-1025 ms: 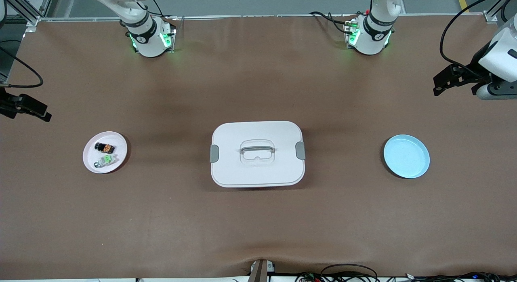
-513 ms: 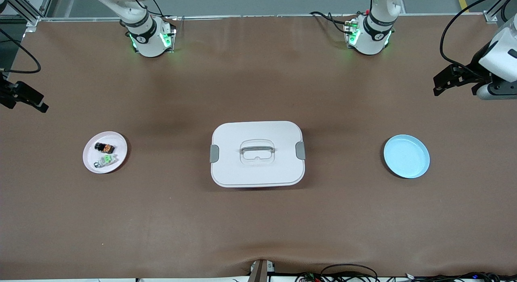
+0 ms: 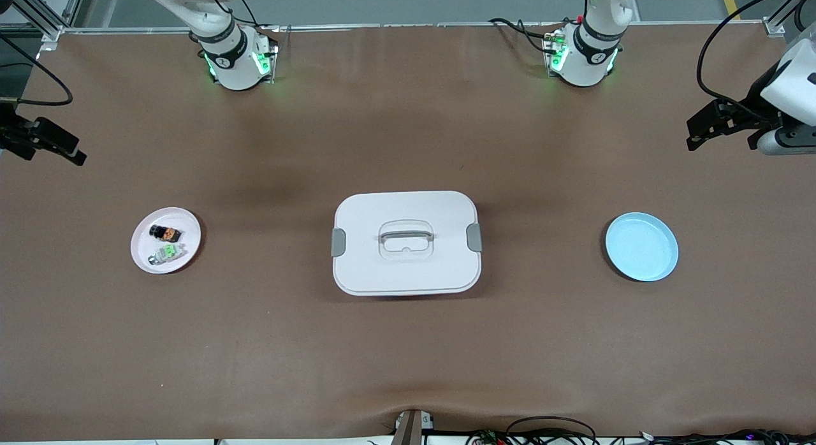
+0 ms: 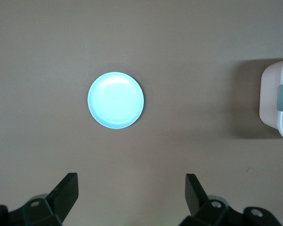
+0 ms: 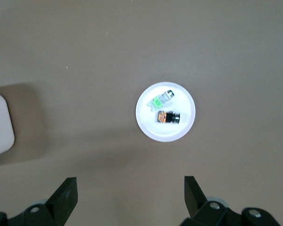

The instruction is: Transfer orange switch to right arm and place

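On the white plate (image 3: 141, 257) toward the right arm's end, the green-centred switch (image 3: 167, 253) lies nearer the front camera, the orange switch (image 3: 165, 232) just beside it; right gripper (image 3: 56, 145) and left gripper (image 3: 713, 123) hover high, both wide open, empty

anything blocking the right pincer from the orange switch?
Nothing visible. The orange switch lies uncovered on the white plate beside the green switch; the open right pincer hangs high over bare table.

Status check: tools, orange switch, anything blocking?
Left tool and right tool open, both high. Orange switch on pink plate beside green part. Nothing blocking.
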Tool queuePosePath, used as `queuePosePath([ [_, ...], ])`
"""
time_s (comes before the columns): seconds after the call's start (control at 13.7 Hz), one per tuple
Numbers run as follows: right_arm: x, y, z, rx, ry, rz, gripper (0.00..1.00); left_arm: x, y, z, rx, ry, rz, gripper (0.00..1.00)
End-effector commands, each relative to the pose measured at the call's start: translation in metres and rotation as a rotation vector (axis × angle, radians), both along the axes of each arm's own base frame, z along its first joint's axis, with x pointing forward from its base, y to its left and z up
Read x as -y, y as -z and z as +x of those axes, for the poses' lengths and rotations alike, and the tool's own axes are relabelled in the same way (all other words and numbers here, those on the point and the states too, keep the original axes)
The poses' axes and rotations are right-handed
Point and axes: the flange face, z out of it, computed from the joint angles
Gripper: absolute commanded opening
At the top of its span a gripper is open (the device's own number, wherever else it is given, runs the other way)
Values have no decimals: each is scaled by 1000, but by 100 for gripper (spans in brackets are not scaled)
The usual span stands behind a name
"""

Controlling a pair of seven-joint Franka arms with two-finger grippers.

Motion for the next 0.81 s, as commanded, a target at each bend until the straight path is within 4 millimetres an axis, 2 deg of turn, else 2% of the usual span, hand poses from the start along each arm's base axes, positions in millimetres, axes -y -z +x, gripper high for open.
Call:
queuePosePath([
  [0.0,-3,-8,-2,-7,-6,2,100,-3,-8,-1,12,9,2,100],
  [0.73,1,-25,4,20,-32,-38,100,-2,-6,2,-3,10,2,100],
])
